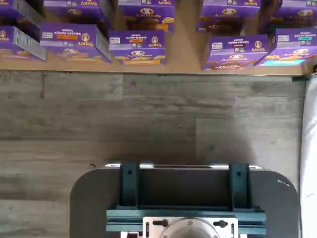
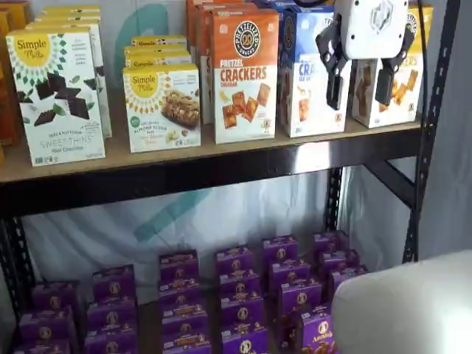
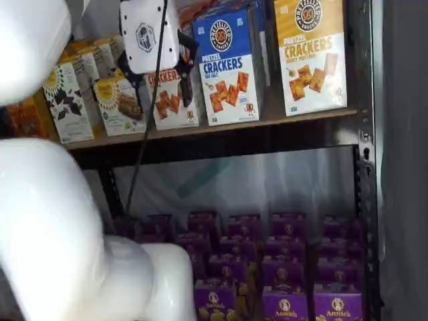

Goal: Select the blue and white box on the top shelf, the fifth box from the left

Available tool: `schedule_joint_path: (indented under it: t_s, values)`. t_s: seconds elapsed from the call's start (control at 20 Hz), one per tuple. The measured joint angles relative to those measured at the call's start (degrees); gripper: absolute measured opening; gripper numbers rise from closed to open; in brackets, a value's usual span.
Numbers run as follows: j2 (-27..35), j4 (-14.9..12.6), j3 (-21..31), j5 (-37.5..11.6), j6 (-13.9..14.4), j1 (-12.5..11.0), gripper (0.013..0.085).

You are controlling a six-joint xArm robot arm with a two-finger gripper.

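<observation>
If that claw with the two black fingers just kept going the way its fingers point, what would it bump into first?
The gripper hangs open with its fingers pointing down in front of the top shelf. Going straight down, it would probably pass before the shelf's rail and meet nothing until the floor, though depth is unclear.

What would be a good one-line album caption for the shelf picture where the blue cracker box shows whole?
White gripper, empty, hangs before the top shelf, left of the blue and white box of pretzel crackers.
</observation>
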Motion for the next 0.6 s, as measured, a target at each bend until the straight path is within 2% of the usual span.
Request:
schedule_joint_path:
  t_s: [0.05, 0.1, 0.15, 0.6]
  values:
    - [0.90, 0.32, -0.78, 1.56, -0.05, -0.24, 0.0850]
    - [3.87, 1.57, -3.28, 6.42, -0.29, -1.33, 0.0850]
    - [4.78, 2.13, -4.02, 8.06, -0.44, -1.79, 0.0850]
    - [4.57, 2.54, -4.40, 7.69, -0.57, -2.01, 0.0850]
